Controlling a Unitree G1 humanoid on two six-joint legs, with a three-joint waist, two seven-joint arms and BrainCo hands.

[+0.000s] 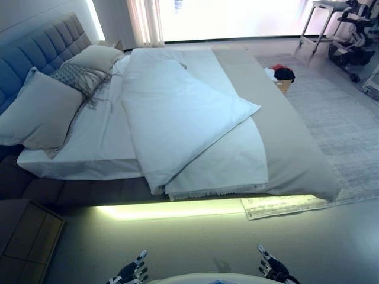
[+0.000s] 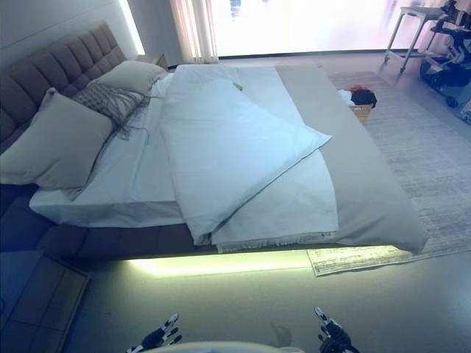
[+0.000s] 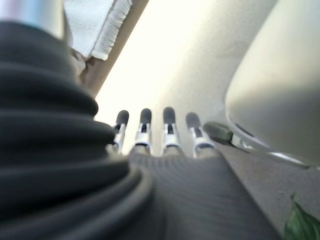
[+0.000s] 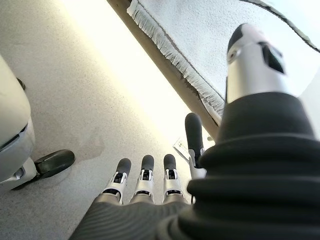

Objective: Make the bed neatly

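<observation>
Bed [image 1: 77, 192] fills the centre of the frame, headboard [image 1: 41, 50] at upper left. White duvet [image 1: 177, 112] lies crooked across the mattress, one corner folded over into a point toward the right, its near edge hanging over the bed's side. Fringed sheet [image 1: 231, 163] shows under it, a grey blanket [image 1: 290, 148] along the right side. Two plain pillows [image 1: 38, 109] and a patterned cushion [image 1: 77, 77] crowd the upper left. Basket [image 1: 283, 80] with dark and red items sits beyond the bed, on the rug [image 1: 337, 118] at right.

My left hand [image 1: 131, 272], bottom edge left of centre: fingers straight, holding nothing, well apart from the bed. My right hand [image 1: 271, 267], bottom right of centre: same, fingers extended, empty, over bare floor [image 1: 195, 242].
</observation>
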